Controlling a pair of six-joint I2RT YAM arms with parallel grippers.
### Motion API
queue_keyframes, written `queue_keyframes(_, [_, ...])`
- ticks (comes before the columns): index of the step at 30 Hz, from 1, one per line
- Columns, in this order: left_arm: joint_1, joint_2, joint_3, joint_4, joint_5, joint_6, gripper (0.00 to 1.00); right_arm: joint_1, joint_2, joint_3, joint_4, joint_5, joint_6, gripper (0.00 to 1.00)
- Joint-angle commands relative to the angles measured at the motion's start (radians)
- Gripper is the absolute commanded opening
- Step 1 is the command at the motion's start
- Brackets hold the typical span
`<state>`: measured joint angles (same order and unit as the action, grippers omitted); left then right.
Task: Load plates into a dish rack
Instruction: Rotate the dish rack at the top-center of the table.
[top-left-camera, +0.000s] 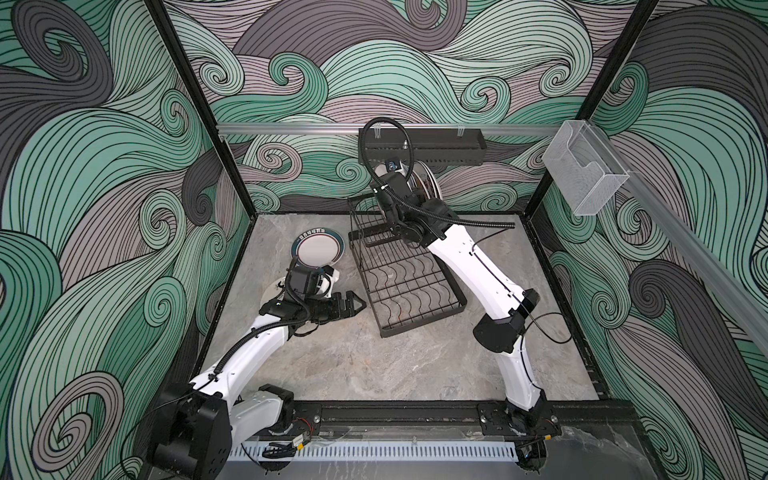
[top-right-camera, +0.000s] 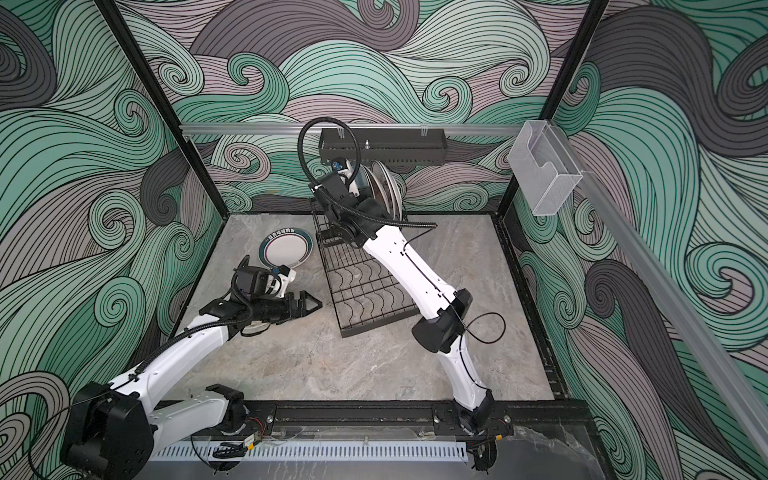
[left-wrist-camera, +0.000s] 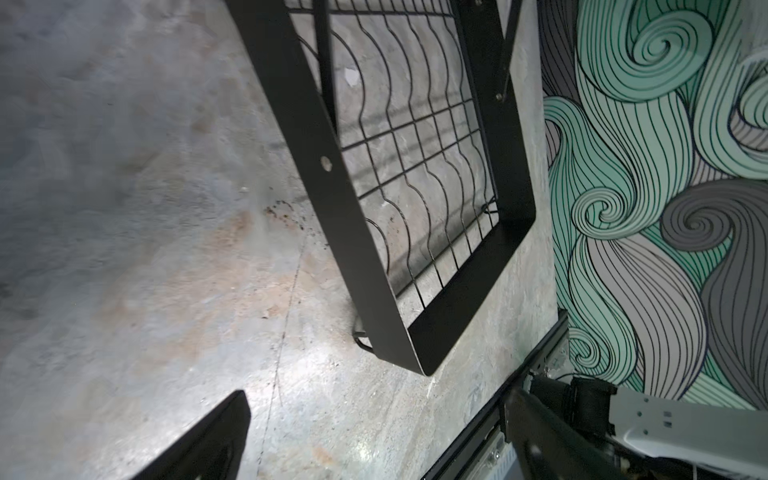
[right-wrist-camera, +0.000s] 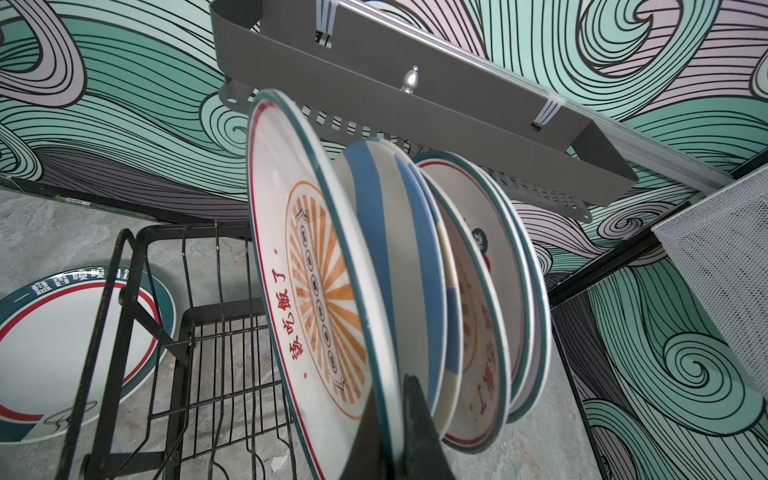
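My right gripper (right-wrist-camera: 389, 386) is shut on the rim of an orange-sunburst plate (right-wrist-camera: 316, 291). That plate stands upright on the raised tier of the black wire dish rack (top-left-camera: 411, 286) (right-wrist-camera: 187, 332). Right behind it stand several more plates (top-left-camera: 426, 183) (top-right-camera: 386, 187), among them a blue-and-cream striped plate (right-wrist-camera: 415, 257). A teal-rimmed white plate (top-left-camera: 320, 249) (top-right-camera: 286, 248) (right-wrist-camera: 62, 353) lies flat on the table left of the rack. My left gripper (top-left-camera: 357, 305) (left-wrist-camera: 374, 436) is open and holds nothing, just left of the rack's lower grid (left-wrist-camera: 415, 166). A whitish plate (top-left-camera: 269, 291) lies partly hidden under the left wrist.
A black perforated shelf (top-left-camera: 419, 145) (right-wrist-camera: 415, 104) hangs on the back wall just above the racked plates. A white mesh box (top-left-camera: 586, 166) is fixed to the right wall rail. The right forearm (top-left-camera: 469, 266) crosses over the rack's lower grid.
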<state>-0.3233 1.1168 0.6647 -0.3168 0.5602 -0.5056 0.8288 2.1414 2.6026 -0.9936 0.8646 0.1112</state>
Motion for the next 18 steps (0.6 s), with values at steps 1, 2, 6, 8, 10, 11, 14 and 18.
queue_keyframes(1, [-0.057,0.02,-0.025,0.149,0.031,0.0,0.99,0.002,-0.058,0.022,0.003,0.086,-0.023,0.0])
queue_keyframes(2, [-0.076,0.031,-0.028,0.171,0.035,0.006,0.99,0.004,-0.057,0.025,0.002,0.089,-0.025,0.0])
queue_keyframes(6, [-0.178,0.101,-0.007,0.224,0.028,0.033,0.99,0.01,-0.052,0.046,0.003,0.098,-0.036,0.0])
queue_keyframes(8, [-0.213,0.139,0.007,0.236,0.02,0.046,0.99,0.012,-0.051,0.046,0.001,0.099,-0.036,0.0])
queue_keyframes(10, [-0.24,0.176,0.02,0.246,0.02,0.063,0.99,0.013,-0.049,0.038,-0.002,0.095,-0.032,0.0])
queue_keyframes(11, [-0.251,0.19,0.026,0.252,0.018,0.074,0.99,0.013,-0.049,0.036,-0.002,0.093,-0.03,0.0])
queue_keyframes(14, [-0.305,0.236,0.055,0.248,0.007,0.106,0.99,0.013,-0.044,0.033,-0.009,0.089,-0.028,0.0])
queue_keyframes(18, [-0.359,0.282,0.095,0.245,-0.009,0.136,0.99,0.013,-0.047,0.033,-0.01,0.075,-0.024,0.0])
